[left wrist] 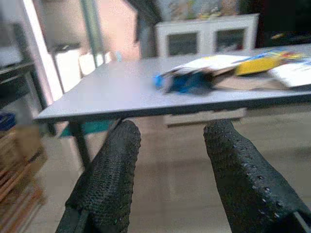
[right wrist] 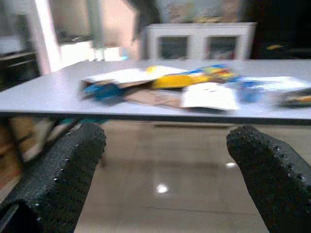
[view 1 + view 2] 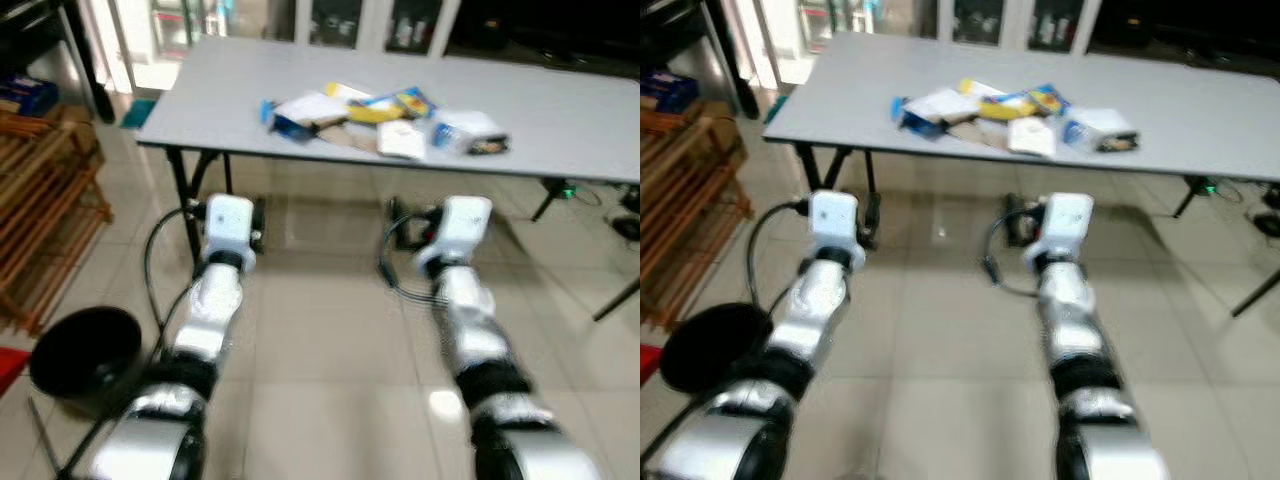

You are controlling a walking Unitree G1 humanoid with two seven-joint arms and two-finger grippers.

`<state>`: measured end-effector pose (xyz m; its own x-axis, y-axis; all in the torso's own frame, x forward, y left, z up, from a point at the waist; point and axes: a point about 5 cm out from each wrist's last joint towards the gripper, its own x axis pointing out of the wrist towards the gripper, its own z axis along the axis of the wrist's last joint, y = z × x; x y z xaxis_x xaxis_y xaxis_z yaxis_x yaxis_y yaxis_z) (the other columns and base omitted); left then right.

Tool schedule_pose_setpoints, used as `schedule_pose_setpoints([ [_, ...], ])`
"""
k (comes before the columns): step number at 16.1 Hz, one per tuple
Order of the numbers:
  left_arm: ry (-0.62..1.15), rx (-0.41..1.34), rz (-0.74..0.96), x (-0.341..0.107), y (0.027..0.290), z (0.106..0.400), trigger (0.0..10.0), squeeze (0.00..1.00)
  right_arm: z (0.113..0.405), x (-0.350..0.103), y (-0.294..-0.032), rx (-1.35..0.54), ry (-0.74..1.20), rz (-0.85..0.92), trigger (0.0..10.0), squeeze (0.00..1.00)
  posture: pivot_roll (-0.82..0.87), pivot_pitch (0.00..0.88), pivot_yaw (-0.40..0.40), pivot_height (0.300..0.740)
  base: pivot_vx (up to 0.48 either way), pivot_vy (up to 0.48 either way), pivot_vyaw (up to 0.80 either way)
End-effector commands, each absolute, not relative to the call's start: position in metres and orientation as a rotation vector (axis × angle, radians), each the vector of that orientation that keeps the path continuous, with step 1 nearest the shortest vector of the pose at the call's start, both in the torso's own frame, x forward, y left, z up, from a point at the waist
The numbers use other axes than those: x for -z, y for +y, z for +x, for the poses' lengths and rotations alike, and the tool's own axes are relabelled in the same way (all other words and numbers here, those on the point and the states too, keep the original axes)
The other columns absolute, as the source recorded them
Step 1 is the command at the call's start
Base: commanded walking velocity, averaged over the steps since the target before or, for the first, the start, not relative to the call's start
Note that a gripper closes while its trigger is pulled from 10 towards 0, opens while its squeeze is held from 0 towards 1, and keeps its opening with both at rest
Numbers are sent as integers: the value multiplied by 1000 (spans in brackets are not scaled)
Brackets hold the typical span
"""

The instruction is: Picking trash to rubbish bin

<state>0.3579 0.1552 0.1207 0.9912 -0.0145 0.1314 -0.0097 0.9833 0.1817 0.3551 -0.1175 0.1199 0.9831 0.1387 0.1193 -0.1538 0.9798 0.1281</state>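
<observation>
On your near left the black rubbish bin [image 3: 85, 357] sits on the tiled floor [image 3: 330, 370] beside a wooden rack [image 3: 45, 215], and none of the trash looks collected yet, so the whole job is ahead of you. Your left pincer [image 1: 170, 160] and right pincer [image 2: 165, 170] both gape open and empty, short of the grey tabletop [image 3: 560, 120]. The trash pile [image 3: 385, 122] of wrappers and cartons lies mid-tabletop, white cabinets [image 3: 370, 25] behind.

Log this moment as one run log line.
phase: approach | left gripper: open | right gripper: open | trash pile: on grey table | black bin: floor, robot's left
</observation>
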Motion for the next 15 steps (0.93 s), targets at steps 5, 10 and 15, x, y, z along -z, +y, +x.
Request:
schedule_pose_setpoints([
  [5, -132, 22, 175, -121, 145, 359, 10000, 0, 359, -128, -128, -125, -127, 144, 10000, 0, -27, 35, -87, 740, 480, 0, 0],
  [10, -128, 15, 168, -122, 145, 359, 10000, 0, 360, -127, -126, -144, -118, 150, 10000, 0, -28, 47, -94, 740, 480, 0, 0],
  [15, -128, 16, 165, -121, 146, 358, 10000, 0, 360, -127, -125, -151, -116, 153, 10000, 0, -28, 48, -94, 740, 480, 0, 0],
])
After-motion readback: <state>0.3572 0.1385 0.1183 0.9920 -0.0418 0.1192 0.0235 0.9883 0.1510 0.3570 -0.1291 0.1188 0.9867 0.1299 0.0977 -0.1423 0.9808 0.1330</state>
